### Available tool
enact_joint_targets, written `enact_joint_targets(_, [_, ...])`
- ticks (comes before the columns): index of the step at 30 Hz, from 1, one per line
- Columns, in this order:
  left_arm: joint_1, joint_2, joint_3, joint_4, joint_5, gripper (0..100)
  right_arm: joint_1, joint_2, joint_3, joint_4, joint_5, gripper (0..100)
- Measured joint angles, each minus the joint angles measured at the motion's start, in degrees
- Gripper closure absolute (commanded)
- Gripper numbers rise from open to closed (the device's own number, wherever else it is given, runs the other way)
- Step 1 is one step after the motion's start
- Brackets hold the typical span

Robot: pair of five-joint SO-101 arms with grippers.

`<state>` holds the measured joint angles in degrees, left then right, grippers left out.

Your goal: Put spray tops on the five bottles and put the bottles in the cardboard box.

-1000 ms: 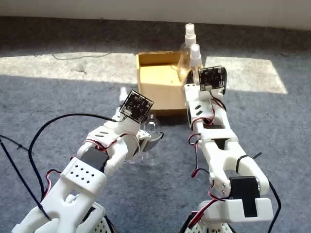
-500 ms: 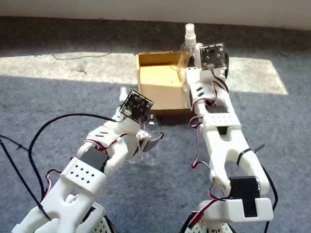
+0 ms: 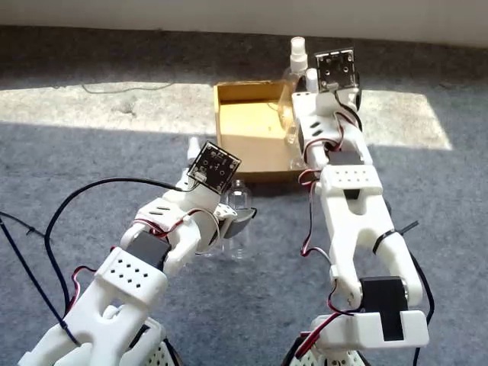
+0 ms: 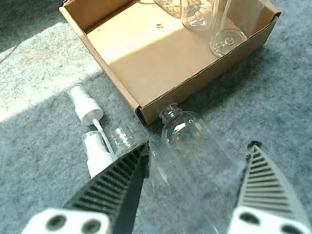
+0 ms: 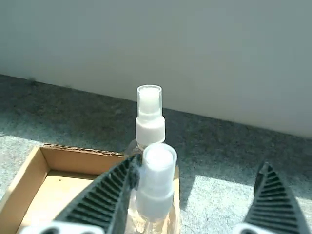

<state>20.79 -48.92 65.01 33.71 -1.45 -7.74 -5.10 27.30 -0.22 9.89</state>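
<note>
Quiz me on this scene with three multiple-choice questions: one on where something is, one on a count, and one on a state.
1. Where is the clear bottle that the left gripper straddles?
A. Inside the cardboard box
B. On the carpet, just outside the box
C. Lifted above the box

2. How many loose spray tops lie on the carpet beside that bottle?
A. None
B. Two
C. Five

3. What state is the right gripper in?
A. Open
B. Shut on a bottle
C. Shut on a spray top

Answers:
1. B: the left wrist view shows the bottle on the carpet by the box's outer wall.
2. B: two white tops lie there.
3. A: its fingers stand wide apart.
</note>
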Motion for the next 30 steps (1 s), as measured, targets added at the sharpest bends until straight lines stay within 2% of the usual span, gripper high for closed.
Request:
enact_joint_targets(14, [0.00,0.00,0.00,0.00,0.00,71,0.00,0.00,-15.82,16.44,0.00,68.5])
enact_joint_targets(30, [0.00,0.00,0.00,0.00,0.00,71,0.00,0.00,-42.99,43.78,0.00,68.5])
